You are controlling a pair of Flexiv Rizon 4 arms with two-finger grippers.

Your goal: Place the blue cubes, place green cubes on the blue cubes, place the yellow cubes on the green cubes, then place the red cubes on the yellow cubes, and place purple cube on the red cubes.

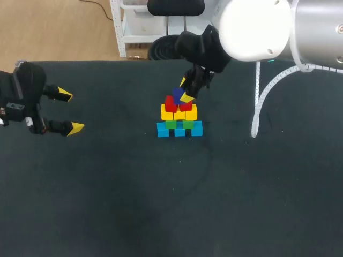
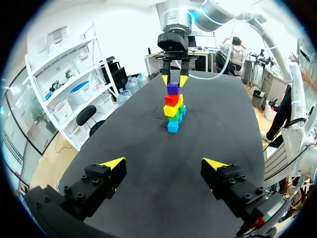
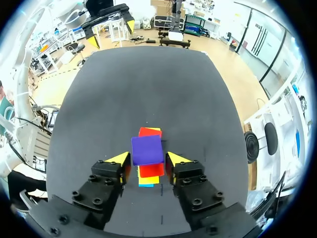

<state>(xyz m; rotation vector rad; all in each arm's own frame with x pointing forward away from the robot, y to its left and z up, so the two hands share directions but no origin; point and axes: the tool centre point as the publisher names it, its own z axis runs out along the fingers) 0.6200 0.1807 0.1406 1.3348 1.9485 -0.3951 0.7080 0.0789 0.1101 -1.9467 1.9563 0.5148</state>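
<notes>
A pyramid of cubes stands at the table's far middle: blue cubes (image 1: 179,130) at the base, green cubes (image 1: 170,124), yellow cubes (image 1: 167,112) and red cubes (image 1: 171,103) in rows above them. The purple cube (image 1: 178,95) (image 3: 147,149) rests on top, slightly turned. My right gripper (image 1: 184,90) (image 3: 147,158) hangs over the stack with its yellow tips on either side of the purple cube, a little wider than it, open. My left gripper (image 1: 70,111) (image 2: 163,163) stands wide open and empty at the far left, well away from the stack (image 2: 173,109).
The dark table (image 1: 161,203) holds nothing but the stack. A white cable (image 1: 262,101) hangs from my right arm, to the right of the cubes.
</notes>
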